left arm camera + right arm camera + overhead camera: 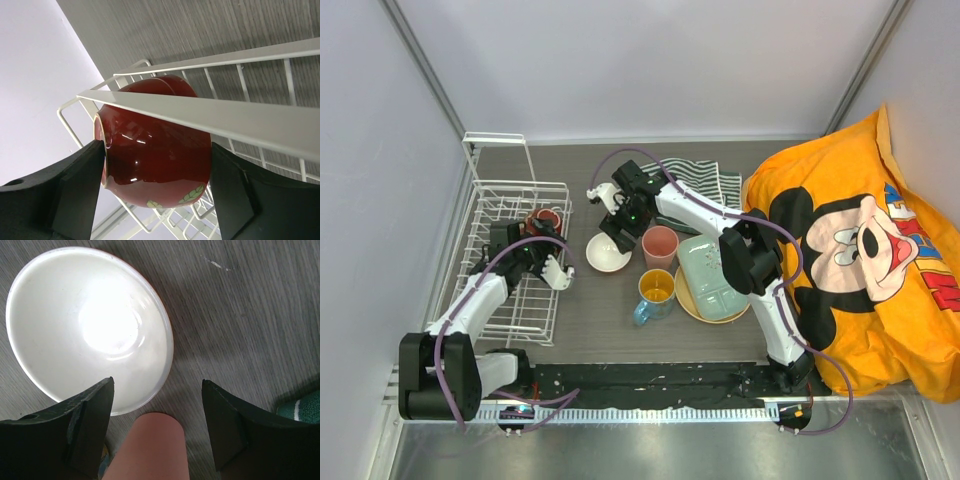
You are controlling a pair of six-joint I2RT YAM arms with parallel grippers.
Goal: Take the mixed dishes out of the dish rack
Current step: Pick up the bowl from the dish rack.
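We see a dark red bowl (155,150) with pale green leaf marks, a cream bowl (85,325), a pink cup (660,245), a pale green tray (712,280) and a green-white striped cloth (705,180).

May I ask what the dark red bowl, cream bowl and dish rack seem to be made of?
Dark red bowl: probably glazed ceramic, glossy with highlights and painted leaves. Cream bowl: likely glazed ceramic or melamine, smooth with bright glare. Dish rack: seemingly white-coated metal wire, matte.
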